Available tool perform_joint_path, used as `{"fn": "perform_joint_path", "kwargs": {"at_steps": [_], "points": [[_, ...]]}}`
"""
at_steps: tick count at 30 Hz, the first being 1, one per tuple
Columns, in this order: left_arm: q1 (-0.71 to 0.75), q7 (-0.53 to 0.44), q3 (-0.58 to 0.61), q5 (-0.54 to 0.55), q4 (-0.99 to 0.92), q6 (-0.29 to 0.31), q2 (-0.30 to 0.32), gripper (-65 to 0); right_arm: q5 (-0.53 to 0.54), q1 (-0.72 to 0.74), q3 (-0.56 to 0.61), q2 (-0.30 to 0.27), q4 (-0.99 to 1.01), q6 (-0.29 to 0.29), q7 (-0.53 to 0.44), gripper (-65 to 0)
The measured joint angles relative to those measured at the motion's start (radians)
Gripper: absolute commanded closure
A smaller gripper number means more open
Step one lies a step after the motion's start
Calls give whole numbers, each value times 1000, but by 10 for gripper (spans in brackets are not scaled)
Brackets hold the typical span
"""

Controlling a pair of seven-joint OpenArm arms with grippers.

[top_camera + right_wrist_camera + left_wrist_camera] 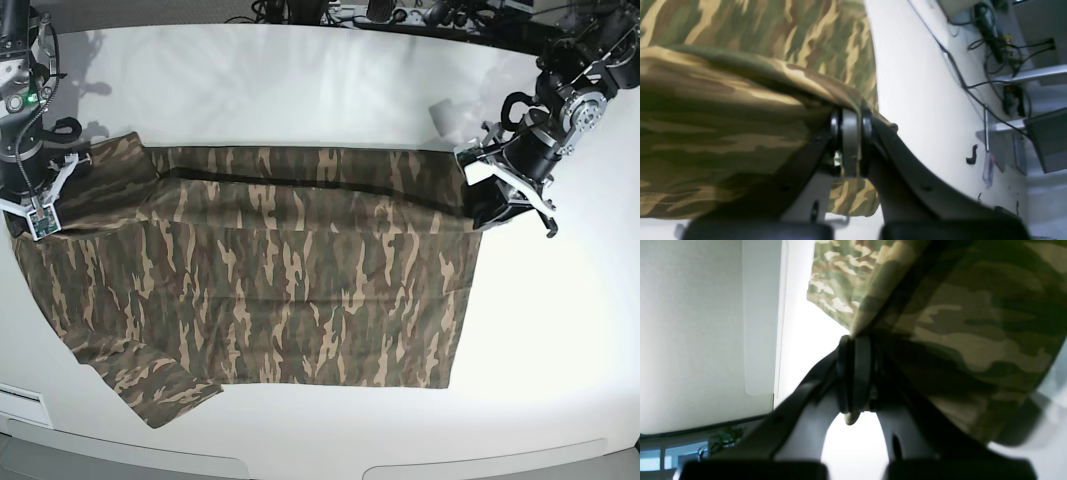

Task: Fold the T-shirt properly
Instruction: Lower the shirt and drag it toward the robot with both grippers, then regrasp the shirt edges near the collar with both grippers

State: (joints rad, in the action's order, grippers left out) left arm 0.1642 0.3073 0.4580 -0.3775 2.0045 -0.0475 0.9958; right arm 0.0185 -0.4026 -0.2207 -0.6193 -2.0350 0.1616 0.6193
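Base view shows the T-shirt point(270, 280) spread across the table point(300, 90), its far edge doubled over between the two arms. The left gripper point(855, 373) is clamped on a pinch of the hem, cloth trailing above and to its side; the right gripper point(850, 146) is likewise closed on the shoulder end. If the arms travel unevenly, the fold could skew, or the thin pinch could slip. Both wrists angle down toward the tabletop, held well above it.

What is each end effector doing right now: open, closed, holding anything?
Left end effector: closed, pinching the T-shirt at its edge.
Right end effector: closed, also pinching the T-shirt's edge.
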Motion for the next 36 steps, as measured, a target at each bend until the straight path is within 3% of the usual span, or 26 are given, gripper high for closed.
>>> {"fn": "perform_joint_path", "kwargs": {"at_steps": [6, 12, 13, 15, 16, 17, 18, 20, 21, 23, 26, 28, 32, 36], "points": [[-12, -13, 0, 5, -15, 34, -1, 0, 24, 7, 0, -1, 39, 31, -19, 0], [-12, -13, 0, 8, -16, 31, -2, 0, 73, 36, 0, 0, 95, 23, -36, 0], [-12, -13, 0, 31, -16, 13, -5, 0, 78, 53, 1, 0, 101, 22, -36, -65], [-13, 6, 1, 74, -16, -100, -24, -65, 98, 78, 2, 0, 106, -28, -38, -256], [-16, 31, 2, 104, -16, -165, -35, -101, 105, 86, 2, -1, 106, -64, -39, -311], [-17, 63, 2, 135, -16, -232, -50, -117, 110, 91, 2, -1, 106, -92, -40, -317], [-18, 89, 0, 175, -17, -290, -64, -117, 114, 93, 2, -1, 106, -100, -29, -311], [-18, 137, 0, 232, -17, -316, -90, -111, 137, 92, 2, -1, 106, -98, -20, -257], [-17, 143, 0, 253, -17, -315, -100, -87, 143, 92, 2, -1, 106, -90, -8, -192], [-15, 141, 0, 274, -17, -315, -118, 0, 184, 92, 2, -1, 106, -91, 18, 0], [-16, 137, 0, 273, -17, -303, -129, 0, 202, 89, 2, 0, 106, -106, 34, 0], [-15, 111, 0, 273, -17, -265, -129, 0, 200, 90, 2, -1, 106, -103, 32, 0], [-16, 141, 0, 164, -17, -275, -132, 0, 233, 90, 2, 3, 106, -60, 31, 0], [-18, 154, 0, 114, -17, -274, -132, 0, 235, 90, 2, 24, 106, -99, 31, 0]]}}
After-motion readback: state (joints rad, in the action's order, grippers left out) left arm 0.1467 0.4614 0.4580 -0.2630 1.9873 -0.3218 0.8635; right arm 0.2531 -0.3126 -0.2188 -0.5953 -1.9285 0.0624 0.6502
